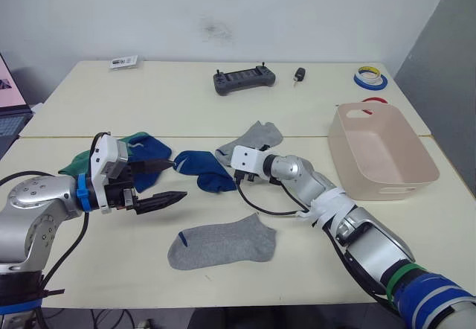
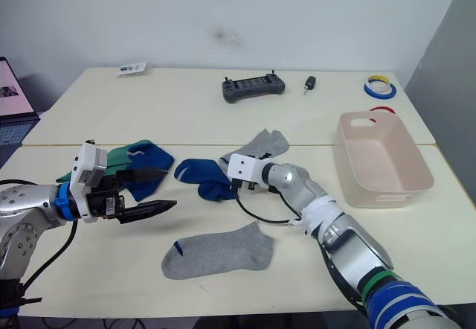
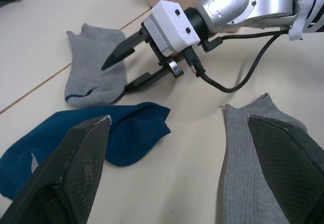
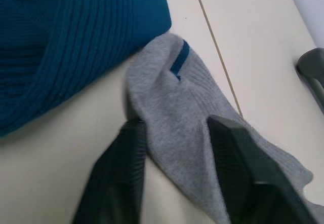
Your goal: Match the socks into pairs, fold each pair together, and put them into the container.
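A grey sock (image 1: 222, 243) lies flat near the front edge. A second grey sock (image 1: 259, 135) lies further back, and my right gripper (image 4: 177, 125) stands open with a finger on each side of it near its blue-marked toe. A royal blue sock (image 1: 204, 170) lies crumpled between the two grippers. My left gripper (image 1: 162, 183) is open and empty just left of it. Behind the left gripper, another blue sock (image 1: 151, 150) lies on a green sock (image 1: 73, 167). The pale pink container (image 1: 413, 152) stands empty at the right.
A dark grey controller (image 1: 244, 81), a small black object (image 1: 299, 75), tape rolls (image 1: 370, 78) and a card (image 1: 123, 62) lie along the far side of the table. A laptop (image 1: 9, 117) sits at the left edge.
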